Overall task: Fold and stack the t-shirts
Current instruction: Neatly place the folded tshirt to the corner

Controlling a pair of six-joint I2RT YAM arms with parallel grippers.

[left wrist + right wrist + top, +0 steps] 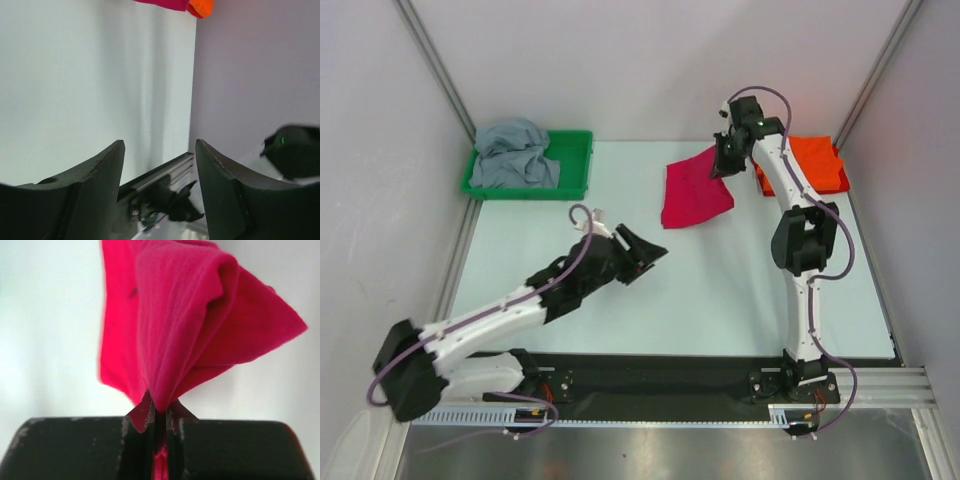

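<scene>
My right gripper (pixel 722 160) is shut on an edge of the crimson-pink t-shirt (pixel 692 192), which is folded and hangs from it over the back middle of the table. In the right wrist view the pink cloth (pixel 190 325) bunches up from between the closed fingers (pixel 145 415). The bright orange t-shirt (pixel 812 163) lies folded at the back right, partly behind the right arm. The grey t-shirt (pixel 515 155) is crumpled in the green tray (pixel 575 170) at the back left. My left gripper (pixel 650 252) is open and empty above mid-table; in its wrist view the gripper (pixel 160 150) holds nothing.
Metal frame posts and pale walls enclose the table on the left, right and back. A black strip and a rail (pixel 670 372) with the arm bases run along the near edge. The left wrist view catches bits of pink (pixel 165 4) and orange cloth (pixel 202 7) at its top.
</scene>
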